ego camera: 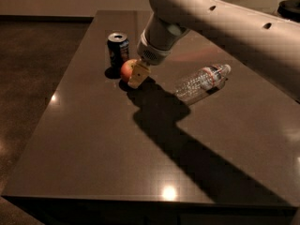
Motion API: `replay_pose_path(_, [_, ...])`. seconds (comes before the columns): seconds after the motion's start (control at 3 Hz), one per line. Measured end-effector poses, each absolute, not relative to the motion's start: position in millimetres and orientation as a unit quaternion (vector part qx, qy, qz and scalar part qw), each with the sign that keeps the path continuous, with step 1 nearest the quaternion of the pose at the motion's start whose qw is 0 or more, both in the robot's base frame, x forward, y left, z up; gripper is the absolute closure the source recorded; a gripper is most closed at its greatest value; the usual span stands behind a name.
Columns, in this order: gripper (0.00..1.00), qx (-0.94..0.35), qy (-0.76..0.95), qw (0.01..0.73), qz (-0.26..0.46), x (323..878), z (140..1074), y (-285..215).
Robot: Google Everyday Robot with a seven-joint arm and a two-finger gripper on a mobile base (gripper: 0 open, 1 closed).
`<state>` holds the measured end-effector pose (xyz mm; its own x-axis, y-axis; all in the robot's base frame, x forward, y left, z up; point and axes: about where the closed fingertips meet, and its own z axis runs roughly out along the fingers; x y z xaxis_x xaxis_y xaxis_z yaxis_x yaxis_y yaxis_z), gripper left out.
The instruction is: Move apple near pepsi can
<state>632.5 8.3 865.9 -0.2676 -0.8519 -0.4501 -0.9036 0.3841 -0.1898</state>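
Glossy dark table (93, 163), shiny metal can (117, 48), clear plastic bottle (201, 82), smooth apple (126, 71); matt tan gripper (136, 75) at apple's 4 o'clock.

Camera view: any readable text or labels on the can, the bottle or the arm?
pepsi can: printing too blurred to read.
plastic bottle: label band too blurred to read.
gripper, against the apple beside the can: no text visible.
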Motion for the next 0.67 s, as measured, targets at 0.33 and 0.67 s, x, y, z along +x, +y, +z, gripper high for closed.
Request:
replay_pose_path(0.33, [0.16, -0.553, 0.794, 0.247, 0.052, 631.9, 865.7, 9.2])
replay_pose_path(0.67, [0.00, -0.554, 0.793, 0.246, 0.052, 631.3, 865.5, 10.1])
